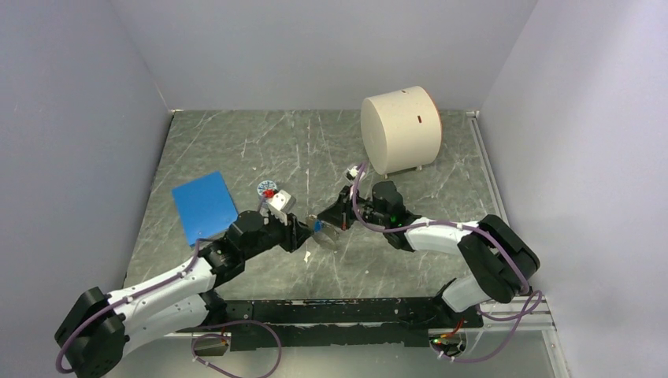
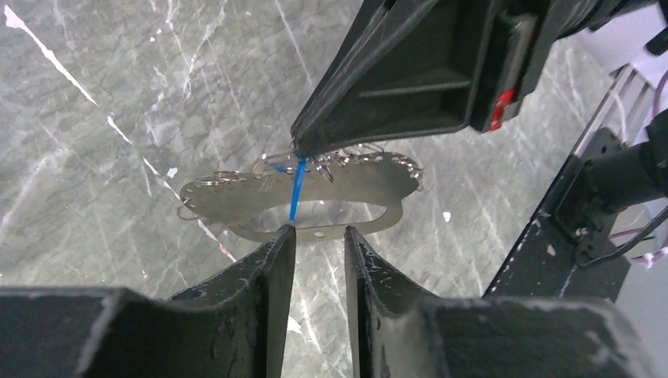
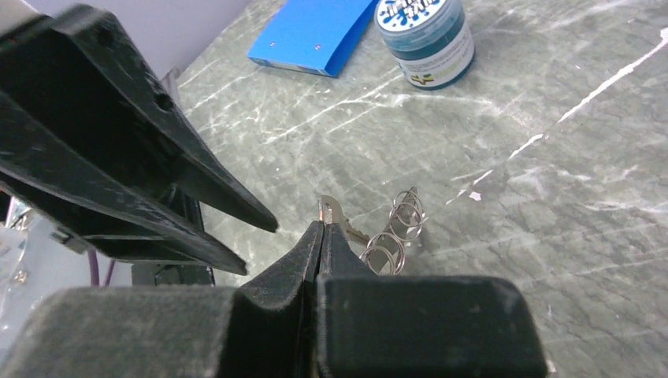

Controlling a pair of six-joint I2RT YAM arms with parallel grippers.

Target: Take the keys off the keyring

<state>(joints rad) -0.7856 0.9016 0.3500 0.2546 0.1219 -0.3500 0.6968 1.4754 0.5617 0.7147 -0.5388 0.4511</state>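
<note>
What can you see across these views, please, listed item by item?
keyring: one, grey metal, mid-table, between the arms
key: one seen, blue, at the keyring
rings: several, silver, on the keyring
jar: one, blue-patterned, beyond the left arm
folder: one, blue, left
cylinder: one, beige, back right
scrap: one, white, near the arms
table: one, grey marble
left fingers: two, black, open, at the keyring
right fingers: two, black, shut on the keyring

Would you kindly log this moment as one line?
left claw: open, near keyring | right claw: shut on keyring | blue key: between claws
</note>
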